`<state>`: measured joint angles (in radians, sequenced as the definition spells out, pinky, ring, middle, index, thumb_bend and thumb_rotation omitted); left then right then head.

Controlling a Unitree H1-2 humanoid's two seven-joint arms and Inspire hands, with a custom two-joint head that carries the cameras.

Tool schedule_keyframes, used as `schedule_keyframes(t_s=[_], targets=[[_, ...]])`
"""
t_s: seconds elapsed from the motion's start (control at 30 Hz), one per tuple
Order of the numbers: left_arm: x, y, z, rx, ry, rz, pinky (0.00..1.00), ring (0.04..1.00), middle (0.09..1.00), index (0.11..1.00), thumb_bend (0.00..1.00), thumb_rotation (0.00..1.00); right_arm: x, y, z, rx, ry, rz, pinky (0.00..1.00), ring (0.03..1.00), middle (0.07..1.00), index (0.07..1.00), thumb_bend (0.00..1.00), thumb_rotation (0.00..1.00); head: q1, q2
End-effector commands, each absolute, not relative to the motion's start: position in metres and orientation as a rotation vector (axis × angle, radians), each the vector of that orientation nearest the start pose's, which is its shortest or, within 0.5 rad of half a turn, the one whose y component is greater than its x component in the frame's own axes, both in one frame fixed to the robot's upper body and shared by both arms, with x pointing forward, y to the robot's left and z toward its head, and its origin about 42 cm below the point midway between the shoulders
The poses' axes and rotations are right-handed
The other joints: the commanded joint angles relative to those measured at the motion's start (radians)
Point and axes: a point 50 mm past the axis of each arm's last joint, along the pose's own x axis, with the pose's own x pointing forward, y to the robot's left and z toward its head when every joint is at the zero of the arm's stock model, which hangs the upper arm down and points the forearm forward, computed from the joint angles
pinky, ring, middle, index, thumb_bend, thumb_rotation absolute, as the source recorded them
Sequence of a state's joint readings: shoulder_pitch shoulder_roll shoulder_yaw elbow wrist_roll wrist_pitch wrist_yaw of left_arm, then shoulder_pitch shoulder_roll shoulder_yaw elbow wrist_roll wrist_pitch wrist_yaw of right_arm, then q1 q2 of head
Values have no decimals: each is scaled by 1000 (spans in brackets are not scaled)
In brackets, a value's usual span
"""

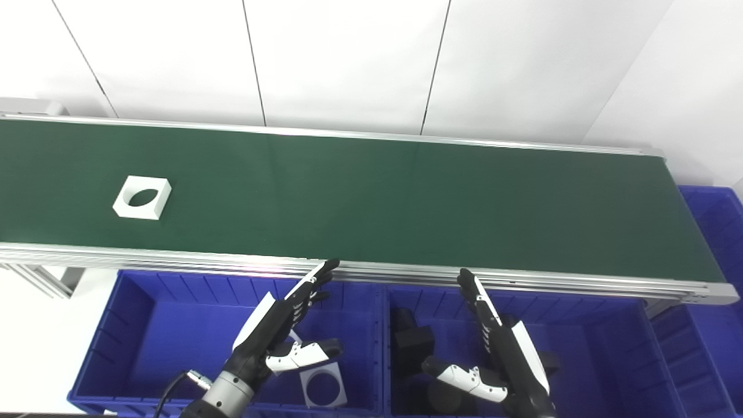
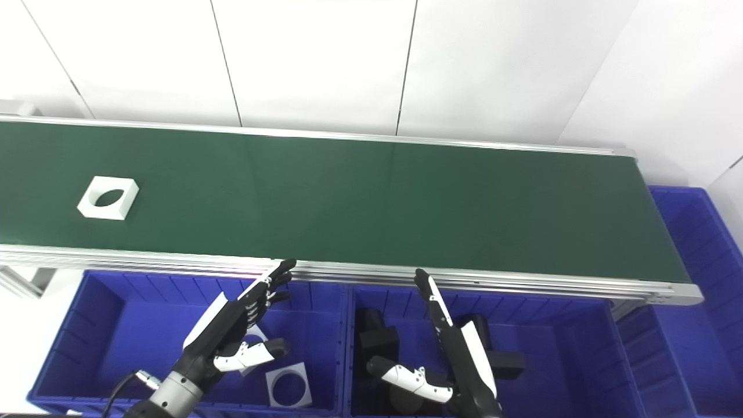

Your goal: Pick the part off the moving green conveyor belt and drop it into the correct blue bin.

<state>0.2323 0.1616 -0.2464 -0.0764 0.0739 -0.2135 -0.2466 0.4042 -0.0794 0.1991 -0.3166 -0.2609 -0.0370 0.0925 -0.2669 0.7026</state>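
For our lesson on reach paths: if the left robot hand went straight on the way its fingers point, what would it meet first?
Probably the conveyor's aluminium side rail, just beyond the left robot hand; depth is unclear, so it might clear it.

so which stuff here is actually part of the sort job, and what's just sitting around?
In play:
white square part on the green conveyor belt
left blue bin, holding white parts
right blue bin, holding black parts
left hand, open
right hand, open

Just there:
third blue bin at the belt's right end
white wall panels
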Motion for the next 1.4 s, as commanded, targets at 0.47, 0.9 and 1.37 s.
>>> schedule_keyframes(t_s=[0.47, 0.9, 1.37], targets=[[193, 208, 72, 176, -78, -475, 907, 964, 986, 950, 769, 608, 162, -173, 101, -310, 8, 224, 969, 973, 973, 1000, 766, 464, -5, -10], [191, 197, 65, 183, -97, -462, 893, 946, 969, 941, 794, 601, 160, -187, 99, -315, -9, 227, 991, 973, 970, 1000, 774, 479, 88, -29], [188, 190, 64, 178, -95, -460, 908, 968, 991, 954, 801, 609, 157, -194, 96, -314, -12, 222, 980, 964, 972, 1000, 771, 458, 143, -60]])
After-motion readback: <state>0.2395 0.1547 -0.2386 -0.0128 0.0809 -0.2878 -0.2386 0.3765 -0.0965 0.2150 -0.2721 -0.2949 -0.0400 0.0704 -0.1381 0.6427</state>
